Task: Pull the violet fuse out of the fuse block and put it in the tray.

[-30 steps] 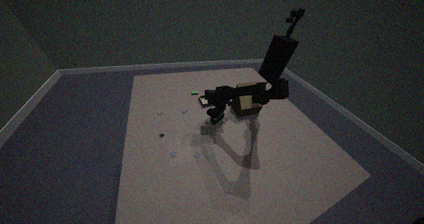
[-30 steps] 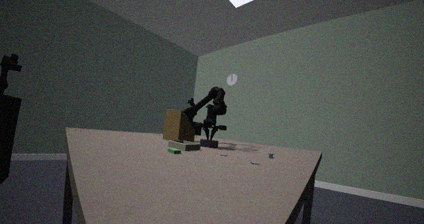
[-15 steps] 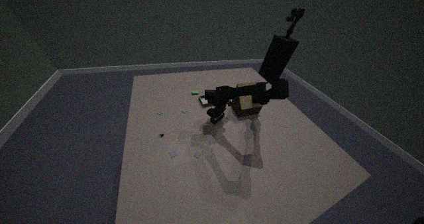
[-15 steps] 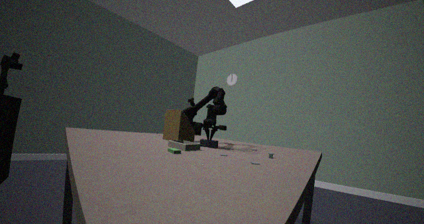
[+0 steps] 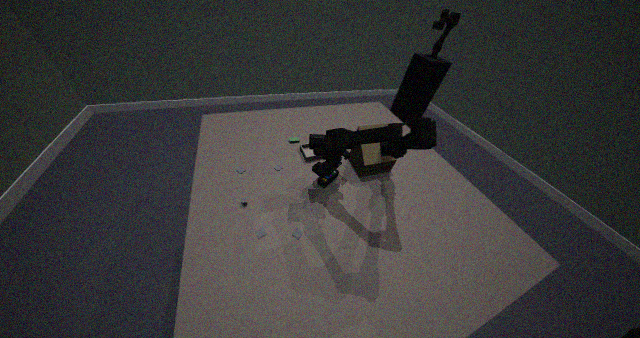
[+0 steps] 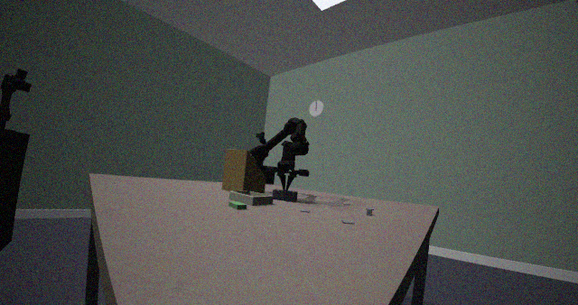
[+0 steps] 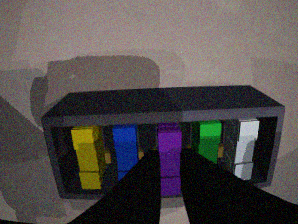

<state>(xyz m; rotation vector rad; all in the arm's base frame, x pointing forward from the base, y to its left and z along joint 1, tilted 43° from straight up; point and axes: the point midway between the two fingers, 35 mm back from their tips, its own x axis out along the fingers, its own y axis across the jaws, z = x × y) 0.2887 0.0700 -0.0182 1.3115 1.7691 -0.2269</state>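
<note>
While the arm (image 6: pixel 275 143) reaches out from its base and bends sharply down at the wrist, the gripper (image 7: pixel 169 169) points straight down over the fuse block (image 7: pixel 162 106), pinching the violet fuse (image 7: pixel 169 152) seated in its middle slot.

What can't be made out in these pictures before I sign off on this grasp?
- Wrist view: the lower part of the violet fuse shows between the dark fingers of the hand, shut on it; exact contact is hidden.
- Top view: the fuse block is tiny and dim under the arm; single fuses are unreadable.
- Exterior view: the tray shows only its side; its inside is hidden.
</note>
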